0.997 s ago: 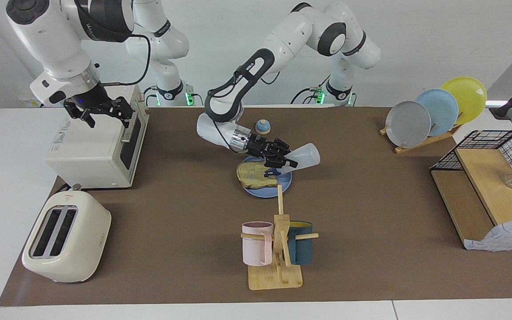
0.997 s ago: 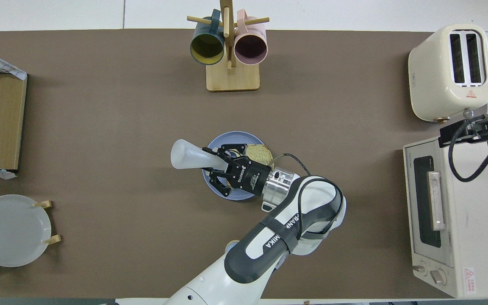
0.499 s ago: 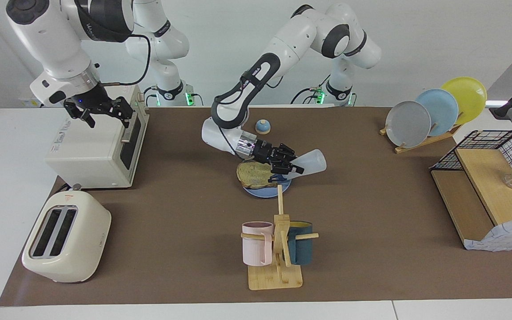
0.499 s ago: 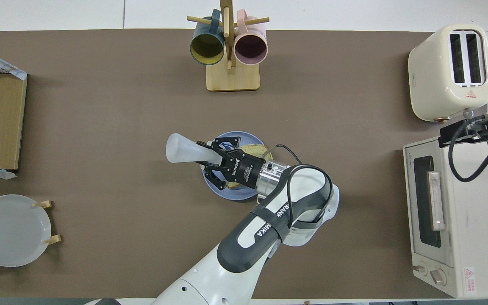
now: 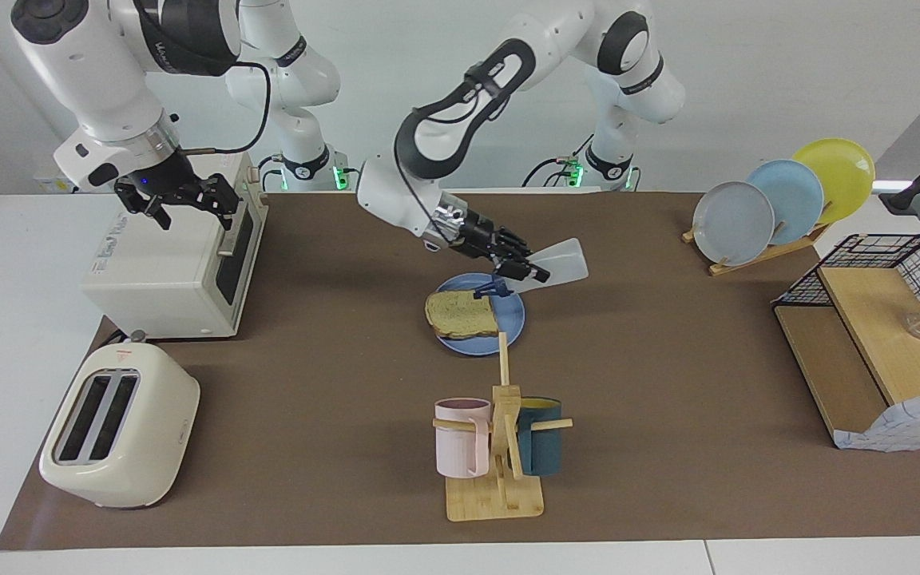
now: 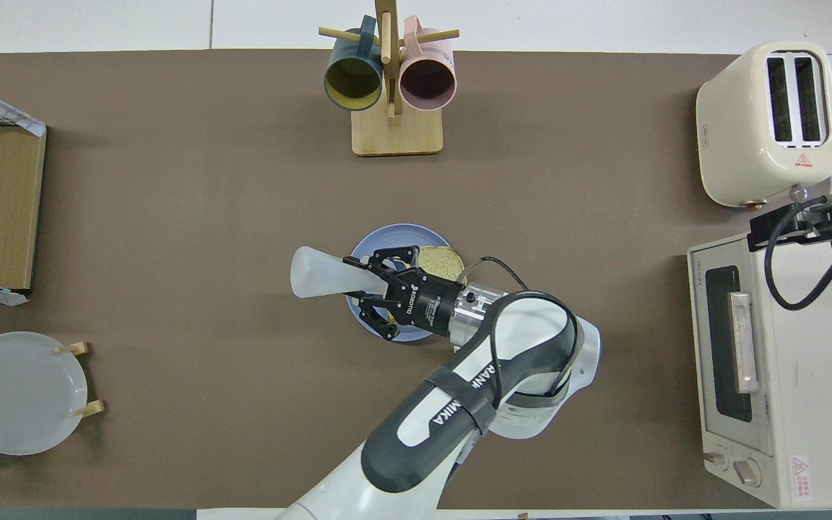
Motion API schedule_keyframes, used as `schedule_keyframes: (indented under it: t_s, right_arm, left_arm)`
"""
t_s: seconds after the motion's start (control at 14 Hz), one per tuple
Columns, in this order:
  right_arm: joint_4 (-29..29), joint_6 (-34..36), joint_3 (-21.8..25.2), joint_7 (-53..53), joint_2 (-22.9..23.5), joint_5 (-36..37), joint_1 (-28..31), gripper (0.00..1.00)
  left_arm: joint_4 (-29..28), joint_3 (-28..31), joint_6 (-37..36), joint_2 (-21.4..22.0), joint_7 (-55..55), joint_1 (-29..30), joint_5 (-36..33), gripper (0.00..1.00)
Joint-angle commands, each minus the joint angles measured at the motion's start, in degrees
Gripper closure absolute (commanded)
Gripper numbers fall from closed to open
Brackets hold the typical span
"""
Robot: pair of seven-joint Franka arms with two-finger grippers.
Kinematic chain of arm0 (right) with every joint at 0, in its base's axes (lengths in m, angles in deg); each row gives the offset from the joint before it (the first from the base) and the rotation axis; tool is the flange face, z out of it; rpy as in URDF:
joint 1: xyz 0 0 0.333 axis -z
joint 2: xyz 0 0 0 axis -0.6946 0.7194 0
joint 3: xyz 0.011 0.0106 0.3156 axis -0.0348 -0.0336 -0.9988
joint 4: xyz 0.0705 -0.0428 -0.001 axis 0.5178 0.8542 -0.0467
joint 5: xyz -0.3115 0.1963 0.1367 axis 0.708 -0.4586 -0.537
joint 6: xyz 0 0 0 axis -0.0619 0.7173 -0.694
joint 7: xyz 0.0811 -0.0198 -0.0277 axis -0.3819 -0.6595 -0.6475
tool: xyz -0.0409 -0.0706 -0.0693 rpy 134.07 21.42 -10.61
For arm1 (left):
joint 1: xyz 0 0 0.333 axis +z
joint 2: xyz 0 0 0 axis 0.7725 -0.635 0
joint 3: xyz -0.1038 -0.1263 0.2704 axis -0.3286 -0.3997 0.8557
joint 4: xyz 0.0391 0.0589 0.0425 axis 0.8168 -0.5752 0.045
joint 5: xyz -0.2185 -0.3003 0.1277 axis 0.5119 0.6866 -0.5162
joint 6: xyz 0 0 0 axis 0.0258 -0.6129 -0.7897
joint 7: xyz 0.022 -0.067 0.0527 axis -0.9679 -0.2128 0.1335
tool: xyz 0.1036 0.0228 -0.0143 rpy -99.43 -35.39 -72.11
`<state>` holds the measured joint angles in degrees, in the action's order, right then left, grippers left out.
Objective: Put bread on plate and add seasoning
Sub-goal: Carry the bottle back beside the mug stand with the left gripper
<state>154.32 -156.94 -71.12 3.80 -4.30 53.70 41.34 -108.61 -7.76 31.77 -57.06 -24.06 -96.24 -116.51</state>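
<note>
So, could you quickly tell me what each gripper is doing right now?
Left gripper: shut on the seasoning, tilted cap-down over the plate.
Right gripper: waits over the toaster oven; cannot be told.

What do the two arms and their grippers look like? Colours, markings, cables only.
Both arms are glossy white with dark grey or black joint bands. The left arm carries white lettering on a dark band and a thin black cable looped near its wrist. The left gripper and right gripper are black and skeletal behind silver wrist flanges. A black cable also loops from the right wrist. Green lights glow at both bases.
</note>
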Motion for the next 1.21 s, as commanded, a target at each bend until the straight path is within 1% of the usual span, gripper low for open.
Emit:
schedule_keyframes:
  t_s: [0.0,0.07,0.21,0.36,0.5,0.57,0.71,0.85,0.93,1.07,1.14]
  right_arm:
    - [0.6,0.2,-0.2,-1.6,-0.8,-0.3,0.6,0.00]
    - [0.6,0.2,-0.2,-1.6,-0.8,-0.3,0.6,0.00]
    - [0.6,0.2,-0.2,-1.6,-0.8,-0.3,0.6,0.00]
    - [0.6,0.2,-0.2,-1.6,-0.8,-0.3,0.6,0.00]
    - [0.6,0.2,-0.2,-1.6,-0.8,-0.3,0.6,0.00]
    - [0.6,0.2,-0.2,-1.6,-0.8,-0.3,0.6,0.00]
    - [0.6,0.2,-0.2,-1.6,-0.8,-0.3,0.6,0.00]
    - [0.6,0.2,-0.2,-1.6,-0.8,-0.3,0.6,0.00]
    - [0.6,0.2,-0.2,-1.6,-0.8,-0.3,0.6,0.00]
    - [0.6,0.2,-0.2,-1.6,-0.8,-0.3,0.6,0.00]
    - [0.6,0.2,-0.2,-1.6,-0.8,-0.3,0.6,0.00]
  left_arm:
    - [-8.2,-0.7,12.8,11.1,3.9,9.9,10.7,1.00]
    - [-11.0,-0.7,19.8,14.3,5.9,14.9,15.5,1.00]
    - [-15.8,-0.7,30.9,17.7,8.6,20.6,22.6,1.00]
    - [-18.5,-0.7,41.1,18.3,12.1,25.5,28.7,1.00]
    - [-22.4,-0.7,53.5,18.3,17.5,29.7,34.7,1.00]
    - [-25.5,-0.7,61.6,18.6,19.8,31.9,37.3,1.00]
    - [-31.3,-0.7,75.4,18.9,24.0,33.5,40.9,1.00]
    - [-35.6,-0.7,87.5,17.7,27.7,34.2,41.1,1.00]
    - [-36.8,-0.7,92.8,16.2,29.6,34.2,41.1,1.00]
    - [-38.0,-0.7,103.5,12.2,30.8,34.5,41.1,1.00]
    - [-38.0,-0.7,107.0,10.6,30.9,35.2,41.1,1.00]
